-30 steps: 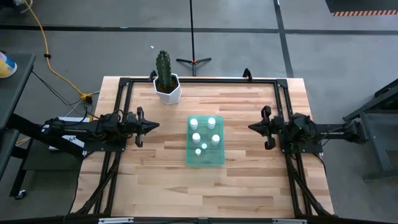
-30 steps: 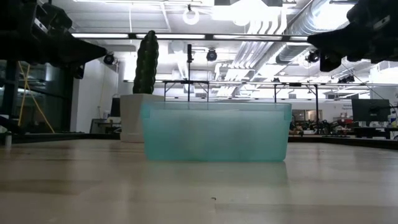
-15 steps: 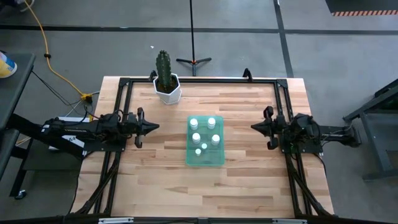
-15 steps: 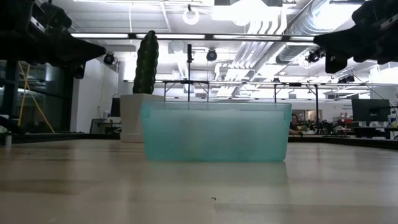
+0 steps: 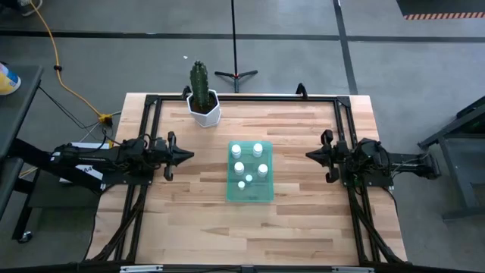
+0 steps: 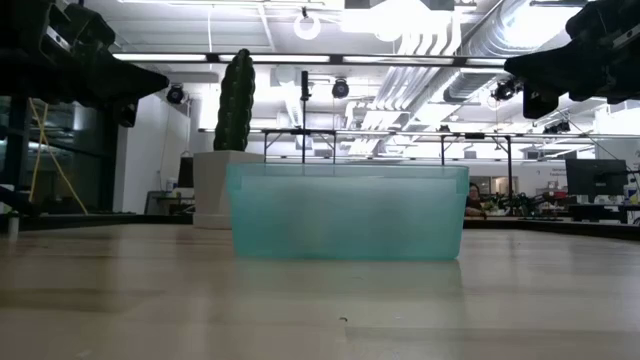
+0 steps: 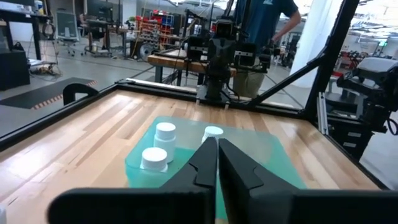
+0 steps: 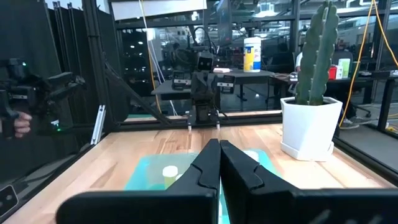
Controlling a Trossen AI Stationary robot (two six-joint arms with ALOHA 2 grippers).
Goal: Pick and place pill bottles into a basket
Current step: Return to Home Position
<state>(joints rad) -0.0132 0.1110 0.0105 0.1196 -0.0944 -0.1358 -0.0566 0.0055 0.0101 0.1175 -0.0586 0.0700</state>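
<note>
Several small white pill bottles stand upright inside the translucent green basket at the table's middle; the basket also shows in the low view. Three of the bottles show in the left wrist view. My left gripper is slightly open and empty, held above the table to the basket's left. My right gripper is shut and empty, held above the table to the basket's right.
A green cactus in a white hexagonal pot stands at the table's far left. A black frame runs along the table's edges. A person stands beyond the table's right edge.
My right gripper has drawn back a little toward the table's right edge, away from the basket. The bottles and the basket have stayed where they were.
</note>
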